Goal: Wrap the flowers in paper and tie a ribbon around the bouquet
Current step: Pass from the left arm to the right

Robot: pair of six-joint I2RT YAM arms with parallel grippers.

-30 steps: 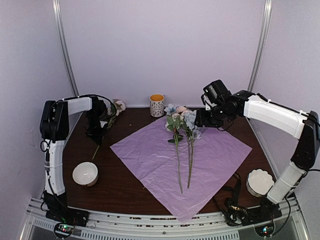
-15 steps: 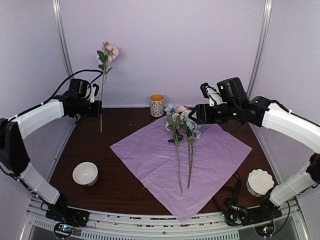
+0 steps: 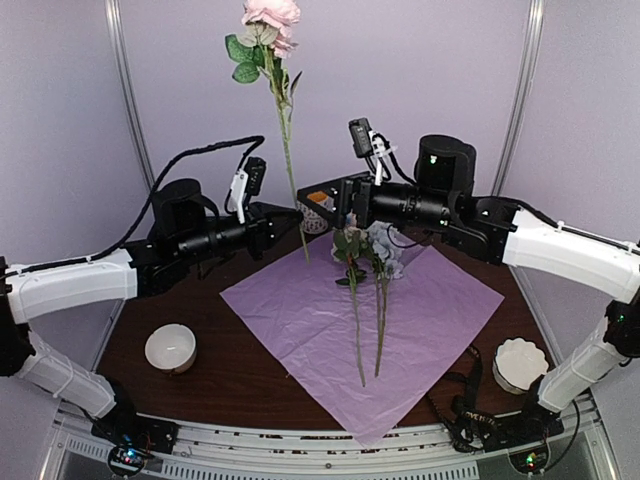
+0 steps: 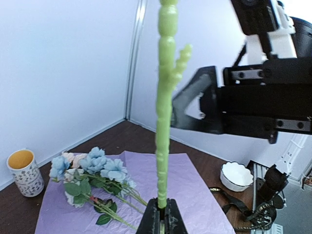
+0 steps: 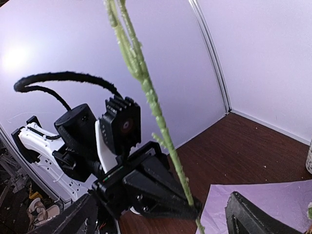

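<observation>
My left gripper is shut on the bottom end of a single pink flower's green stem and holds it upright above the paper's far left edge, bloom high up. My right gripper faces it from the right, open, with the stem just ahead of its fingers and untouched. More flowers, blue and pale pink, lie on the lilac paper, stems toward me. What looks like the black ribbon lies by the right arm's base.
A patterned cup stands at the back, partly hidden behind the grippers. One white bowl sits at the front left and another at the front right. Walls close in on three sides.
The left arm has lifted the pink flower from the back left corner and swung it to the centre. The right gripper has risen, moved left off the lying flowers and opened wide.
</observation>
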